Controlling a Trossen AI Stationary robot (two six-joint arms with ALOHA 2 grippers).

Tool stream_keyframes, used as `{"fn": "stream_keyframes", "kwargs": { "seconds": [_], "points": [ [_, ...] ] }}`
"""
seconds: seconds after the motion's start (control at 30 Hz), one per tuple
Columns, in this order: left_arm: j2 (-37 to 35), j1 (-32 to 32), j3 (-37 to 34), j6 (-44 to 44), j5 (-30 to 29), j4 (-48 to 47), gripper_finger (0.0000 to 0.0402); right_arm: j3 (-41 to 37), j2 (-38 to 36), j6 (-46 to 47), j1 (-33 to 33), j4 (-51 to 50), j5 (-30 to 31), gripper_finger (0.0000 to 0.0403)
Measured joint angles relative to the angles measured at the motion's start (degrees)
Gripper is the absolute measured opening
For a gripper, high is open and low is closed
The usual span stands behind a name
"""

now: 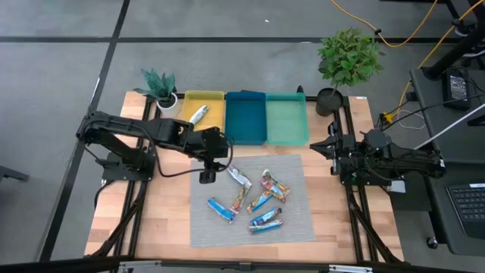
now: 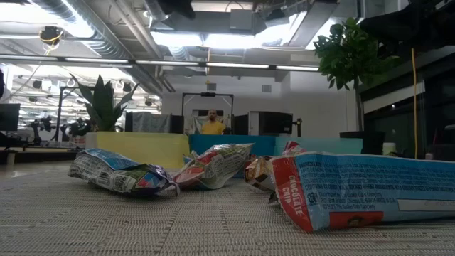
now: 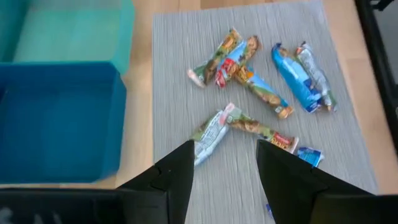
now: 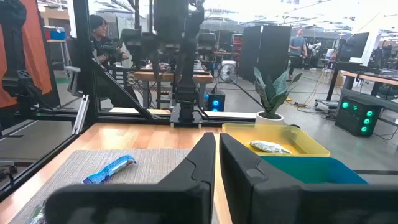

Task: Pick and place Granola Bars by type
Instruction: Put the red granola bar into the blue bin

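Eight Granola Bars (image 1: 250, 199) lie scattered on the grey mat (image 1: 299, 227) — the nearest, a silver one (image 3: 211, 132), just ahead of the left hand (image 1: 206, 177), whose fingers stand apart, empty, above the mat's edge. One more silver bar (image 1: 198, 114) rests in the yellow tray (image 1: 215, 97) behind it. Right hand (image 4: 217, 163) — clenched, empty — waits well off at the tabletop's right side.

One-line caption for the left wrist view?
Open left gripper above grey mat strewn with granola bars, blue tray alongside.

We look straight down overhead, level from mat (image 1: 292, 220) height, forward past each wrist's fingers, all sharing the mat.
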Motion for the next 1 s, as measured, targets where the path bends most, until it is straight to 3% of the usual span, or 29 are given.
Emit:
{"fn": "stream_keyframes", "kwargs": {
  "seconds": [0.47,1.0],
  "points": [
    [5.9,-0.2,-0.7,0.1,0.5,-0.5,0.0236,0.0,0.0,0.0,0.0,-0.5,0.0,0.0028],
    [8.9,0.0,-0.7,6.2,1.9,-0.1,0.0236,0.0,0.0,0.0,0.0,-1.6,0.0,0.0028]
  ]
}}
